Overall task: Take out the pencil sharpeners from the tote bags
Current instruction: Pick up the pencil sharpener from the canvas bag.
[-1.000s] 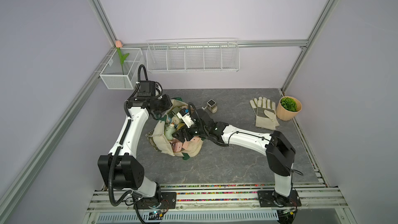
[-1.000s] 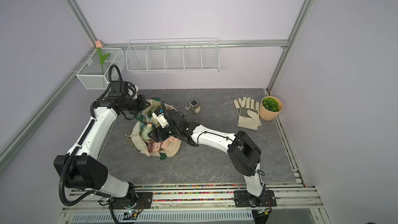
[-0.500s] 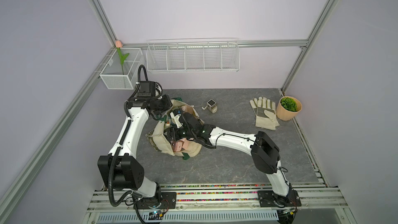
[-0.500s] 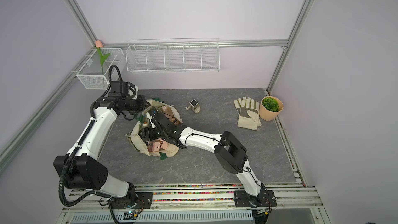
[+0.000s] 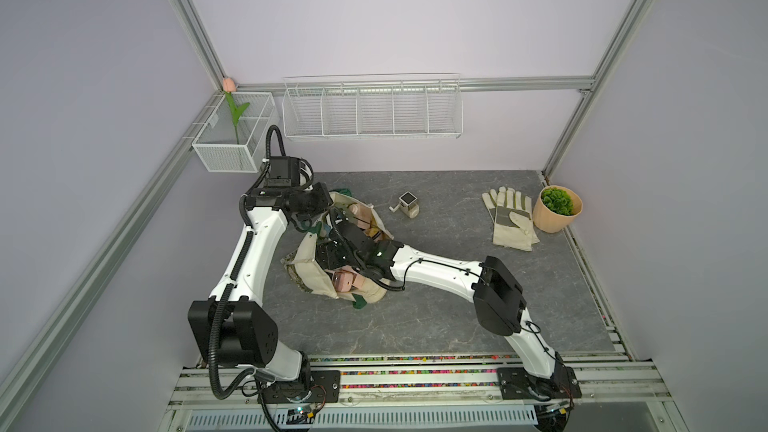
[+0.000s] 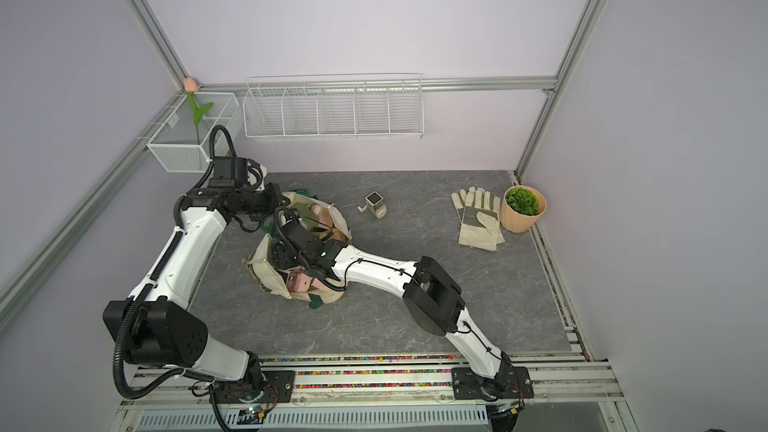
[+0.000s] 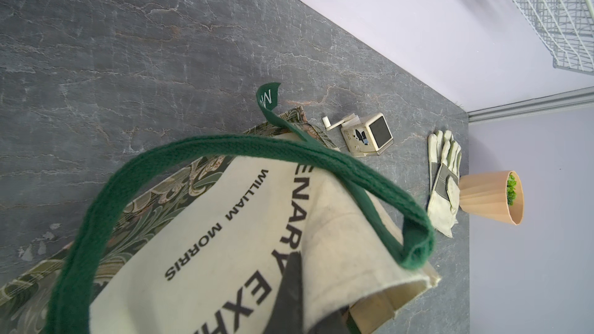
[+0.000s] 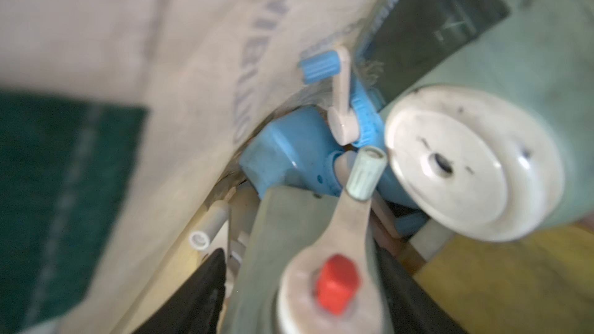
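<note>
The cream tote bag point(image 5: 312, 280) point(image 6: 266, 280) with green handles lies slumped on the grey table, its mouth held up. My left gripper point(image 5: 328, 214) point(image 7: 305, 300) is shut on the canvas rim. My right gripper point(image 5: 323, 260) point(image 8: 300, 261) reaches inside the bag. Its fingers stand either side of a pale green pencil sharpener point(image 8: 283, 220) with a cream crank and red nut. They are closing but do not yet press on it. A blue sharpener point(image 8: 289, 155) and a bigger green one point(image 8: 466, 162) lie beyond. A pink sharpener point(image 5: 343, 282) shows at the bag's near end. One cream sharpener point(image 5: 409, 204) point(image 7: 366, 134) stands on the table.
Pale work gloves point(image 5: 511, 218) and a tan plant pot point(image 5: 557, 209) sit at the back right. A white wire basket point(image 5: 372, 112) hangs on the back wall, and a mesh box point(image 5: 232, 139) with a tulip on the left wall.
My right arm has pushed from the bag's mouth deeper in, leftwards, and its jaws have narrowed around the green sharpener. The left arm has kept still, holding the rim.
</note>
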Action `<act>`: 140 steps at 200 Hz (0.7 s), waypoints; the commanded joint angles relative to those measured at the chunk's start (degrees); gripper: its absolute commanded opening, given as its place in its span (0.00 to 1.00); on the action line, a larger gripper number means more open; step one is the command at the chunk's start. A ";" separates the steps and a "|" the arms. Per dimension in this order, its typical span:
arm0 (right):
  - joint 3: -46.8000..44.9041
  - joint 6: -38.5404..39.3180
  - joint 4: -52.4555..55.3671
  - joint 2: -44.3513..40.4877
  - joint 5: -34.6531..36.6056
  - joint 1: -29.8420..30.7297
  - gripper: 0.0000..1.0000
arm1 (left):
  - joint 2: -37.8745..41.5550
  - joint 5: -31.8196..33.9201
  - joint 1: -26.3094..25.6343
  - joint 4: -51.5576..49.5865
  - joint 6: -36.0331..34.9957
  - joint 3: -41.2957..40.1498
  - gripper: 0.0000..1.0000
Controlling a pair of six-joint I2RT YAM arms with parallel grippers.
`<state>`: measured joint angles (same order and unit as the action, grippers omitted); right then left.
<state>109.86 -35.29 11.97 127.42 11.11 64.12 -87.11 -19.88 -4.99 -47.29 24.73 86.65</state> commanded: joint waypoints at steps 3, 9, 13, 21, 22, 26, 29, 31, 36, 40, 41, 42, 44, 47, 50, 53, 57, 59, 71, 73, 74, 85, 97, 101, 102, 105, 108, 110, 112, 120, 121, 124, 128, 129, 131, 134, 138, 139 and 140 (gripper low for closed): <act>-2.10 2.55 0.13 -0.26 -0.01 -0.87 0.63 | 1.59 -0.36 0.07 0.66 -0.39 -0.32 0.00; -2.48 2.99 -0.31 -0.67 -0.81 -0.91 0.60 | 1.64 -0.42 0.06 0.62 -0.36 -0.33 0.00; -2.69 3.03 -0.31 -1.01 -1.10 -0.97 0.59 | 1.74 -0.42 0.01 0.62 -0.38 -0.39 0.00; -3.87 3.10 -1.55 -2.13 -2.52 -0.97 0.57 | 1.73 -0.36 0.03 0.62 -0.39 -0.49 0.00; -4.13 3.15 -1.93 -2.33 -2.78 -0.99 0.57 | 1.70 -0.39 0.05 0.62 -0.39 -0.46 0.00; -5.19 3.37 -3.49 -3.03 -4.00 -0.99 0.55 | 1.77 -0.33 0.07 0.62 -0.40 -0.50 0.00; -6.03 3.46 -4.48 -3.51 -4.80 -0.94 0.54 | 1.77 -0.34 0.02 0.62 -0.39 -0.44 0.00; -6.47 3.47 -4.98 -3.91 -5.25 -0.93 0.53 | 1.77 -0.34 0.06 0.62 -0.39 -0.48 0.00; -7.23 3.52 -5.61 -4.73 -6.23 -1.00 0.51 | 1.87 -0.28 0.00 0.62 -0.39 -0.53 0.00; -7.64 3.73 -5.98 -5.24 -6.86 -0.94 0.50 | 1.79 -0.33 0.07 0.62 -0.39 -0.60 0.00; -7.73 3.82 -6.07 -5.33 -7.01 -0.98 0.50 | 1.78 -0.33 0.07 0.62 -0.34 -0.60 0.00; -7.87 3.87 -6.21 -5.55 -7.22 -0.99 0.50 | 1.77 -0.34 0.07 0.62 -0.41 -0.56 0.00; -8.08 4.12 -6.44 -5.81 -7.59 -0.99 0.50 | 1.77 -0.34 0.03 0.62 -0.37 -0.53 0.00; -8.41 4.52 -6.90 -6.25 -8.08 -0.99 0.50 | 1.77 -0.28 0.07 0.62 -0.38 -0.59 0.00; -8.80 4.92 -7.57 -6.62 -8.74 -1.01 0.50 | 1.77 -0.31 0.03 0.62 -0.39 -0.53 0.00; -9.21 5.30 -7.99 -7.07 -9.27 -1.06 0.50 | 1.77 -0.31 0.07 0.62 -0.35 -0.52 0.00; -9.62 5.75 -8.21 -7.67 -9.78 -1.04 0.50 | 1.73 -0.33 0.07 0.62 -0.37 -0.60 0.00; -9.81 6.04 -8.22 -7.99 -9.90 -1.02 0.50 | 1.74 -0.34 0.03 0.62 -0.42 -0.54 0.00; -10.44 8.08 -7.82 -9.63 -10.64 -1.18 0.49 | 1.71 -0.18 0.07 0.54 -0.39 -0.54 0.00; -10.63 8.47 -7.74 -9.92 -10.80 -1.16 0.49 | 1.71 -0.21 0.01 0.60 -0.39 -0.53 0.00; -10.68 8.65 -7.70 -10.05 -10.87 -1.18 0.49 | 1.74 -0.23 0.04 0.56 -0.39 -0.52 0.00; -11.81 10.20 -7.36 -12.03 -11.40 -1.26 0.49 | 1.81 -0.23 0.03 0.53 -0.39 -0.66 0.00; -13.46 11.51 -7.40 -14.38 -12.21 -1.63 0.48 | 1.94 -0.16 0.06 0.62 -0.45 -0.63 0.00; -13.97 11.82 -7.29 -15.22 -12.61 -1.71 0.48 | 1.94 -0.16 0.07 0.62 -0.46 -0.70 0.00; -14.15 11.91 -7.30 -15.38 -12.65 -1.76 0.47 | 1.94 -0.16 0.07 0.62 -0.42 -0.70 0.00; -14.60 12.12 -7.30 -16.04 -12.98 -1.90 0.47 | 1.94 -0.11 0.05 0.62 -0.41 -0.68 0.00; -15.05 12.48 -7.23 -16.71 -13.23 -1.97 0.47 | 1.93 -0.07 0.07 0.62 -0.43 -0.74 0.00; -15.32 12.80 -7.16 -17.10 -13.33 -1.98 0.47 | 2.01 -0.03 0.07 0.62 -0.42 -0.71 0.00; -15.54 13.16 -7.03 -17.53 -13.47 -2.00 0.47 | 1.96 -0.02 0.07 0.62 -0.39 -0.70 0.00; -16.03 14.39 -5.68 -18.96 -13.43 -2.06 0.47 | 1.99 0.05 0.02 0.54 -0.39 -0.70 0.00; -16.10 14.55 -5.48 -19.09 -13.41 -2.11 0.47 | 1.97 0.08 0.00 0.54 -0.39 -0.70 0.00; -16.23 14.89 -4.86 -19.64 -13.34 -2.14 0.46 | 1.99 0.12 0.01 0.53 -0.39 -0.71 0.00; -16.45 15.49 -4.25 -20.30 -13.19 -2.12 0.46 | 1.87 0.03 0.07 0.53 -0.40 -0.74 0.00; -16.53 15.68 -4.11 -20.47 -13.16 -2.18 0.46 | 1.86 0.02 0.03 0.53 -0.39 -0.72 0.00; -16.68 15.97 -3.78 -20.85 -13.14 -2.23 0.46 | 1.86 0.04 0.02 0.53 -0.36 -0.75 0.00; -16.88 16.51 -3.36 -21.29 -13.26 -2.23 0.46 | 1.88 0.06 0.04 0.53 -0.44 -0.70 0.00; -17.08 17.21 -2.73 -21.98 -13.41 -2.31 0.46 | 1.86 0.13 0.05 0.53 -0.39 -0.74 0.00; -17.15 17.41 -2.51 -22.18 -13.45 -2.27 0.46 | 1.81 0.16 0.06 0.53 -0.39 -0.76 0.00; -17.19 17.61 -2.32 -22.37 -13.47 -2.30 0.46 | 1.79 0.13 0.02 0.53 -0.39 -0.77 0.00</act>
<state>93.97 -23.33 7.81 111.00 -0.45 62.33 -86.89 -19.92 -4.99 -47.03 24.73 86.26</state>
